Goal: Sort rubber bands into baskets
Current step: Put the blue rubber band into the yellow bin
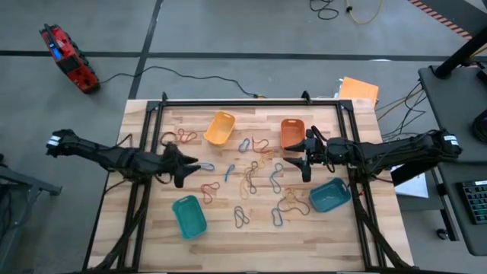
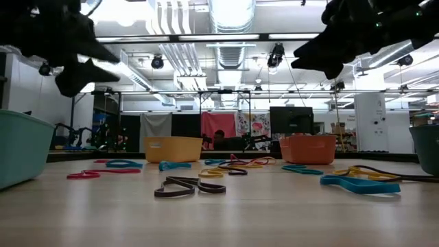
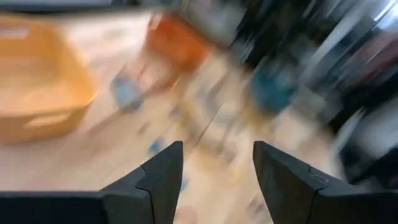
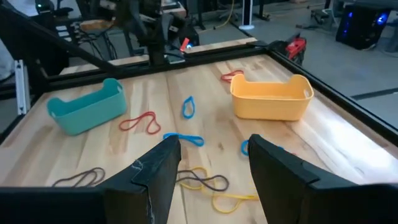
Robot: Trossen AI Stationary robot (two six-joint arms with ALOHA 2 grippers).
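Still, both grippers hang open & empty: left gripper (image 3: 214, 174), right gripper (image 4: 211, 168). Rubber bands (image 4: 208, 183) tangle below right fingers (image 4: 158, 171); risk: grabbing two colours at once.

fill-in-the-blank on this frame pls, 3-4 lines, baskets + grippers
The table holds ____ baskets.
The orange basket sits beside the ____ gripper.
Both grippers, including the left gripper, hang open and hold ____.
The basket nearest the left arm's side of the front edge is the ____ one.

Missing words: four; right; nothing; teal-green
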